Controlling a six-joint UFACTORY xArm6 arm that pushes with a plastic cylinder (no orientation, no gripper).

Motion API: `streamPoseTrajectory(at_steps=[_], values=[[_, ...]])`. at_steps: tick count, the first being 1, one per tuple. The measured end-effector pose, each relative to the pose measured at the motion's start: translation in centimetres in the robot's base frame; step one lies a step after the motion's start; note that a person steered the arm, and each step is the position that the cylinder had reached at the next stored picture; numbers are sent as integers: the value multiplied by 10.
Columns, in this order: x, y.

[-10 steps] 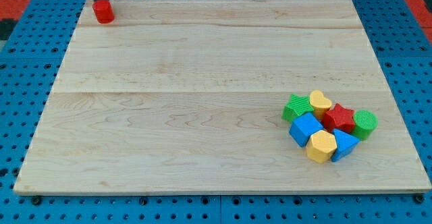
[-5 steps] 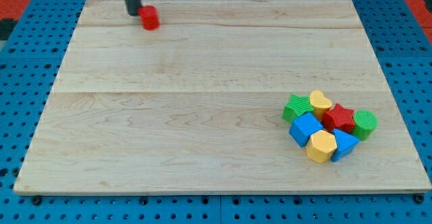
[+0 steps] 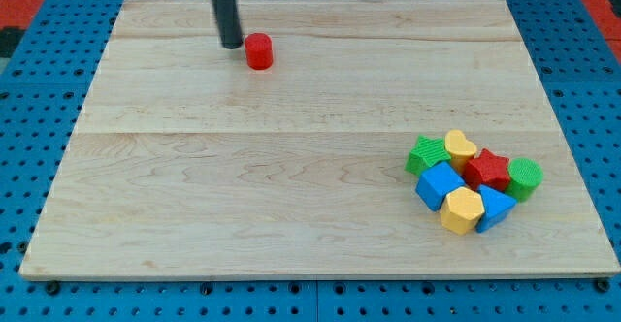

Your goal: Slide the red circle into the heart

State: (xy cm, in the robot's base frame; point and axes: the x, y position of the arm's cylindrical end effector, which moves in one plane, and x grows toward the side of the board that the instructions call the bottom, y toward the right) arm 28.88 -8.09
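— Where does the job stand?

— My tip (image 3: 232, 46) sits near the top of the wooden board (image 3: 291, 206), holding nothing; it is a bare rod that can only push. The red circle (image 3: 258, 51) lies just off my tip toward the view's right, so close I cannot tell whether we touch.

— And the heart?

— The yellow heart (image 3: 460, 147) is well away from my tip, down toward the view's lower right, packed in a cluster with a green block (image 3: 426, 154), a red star (image 3: 490, 168) and a blue block (image 3: 440, 184).

— So, progress?

— About a third done, I judge: a good stretch of the board lies between circle and heart, and the rest of the diagonal push remains.
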Motion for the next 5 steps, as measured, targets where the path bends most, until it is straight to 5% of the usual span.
streamPoseTrajectory(at_steps=[1, 2, 3, 5], values=[[86, 66], [105, 113], [97, 45], [78, 104]])
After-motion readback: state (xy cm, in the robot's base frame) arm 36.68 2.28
